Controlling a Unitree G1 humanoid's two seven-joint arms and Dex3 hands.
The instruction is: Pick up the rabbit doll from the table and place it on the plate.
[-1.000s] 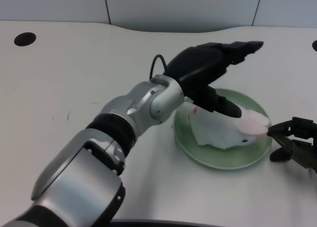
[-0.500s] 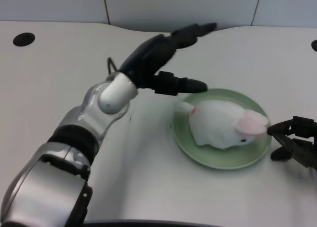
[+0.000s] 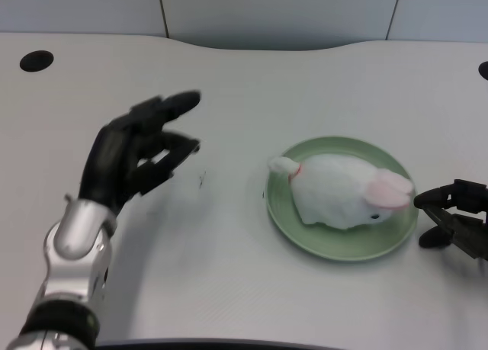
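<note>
The fingers (image 3: 164,110) of the left hand (image 3: 130,155) are seen spread and loosely curved with nothing held between them, and the hand has been drawn back from over the plate (image 3: 284,213) to the left side of the tabletop (image 3: 244,75), well apart from the dish it hovered beside half a second ago. The rabbit doll (image 3: 343,191) is left lying on the green plate, pink ear toward the right rim, so the placing is judged done and only the arm's retreat remains.
</note>
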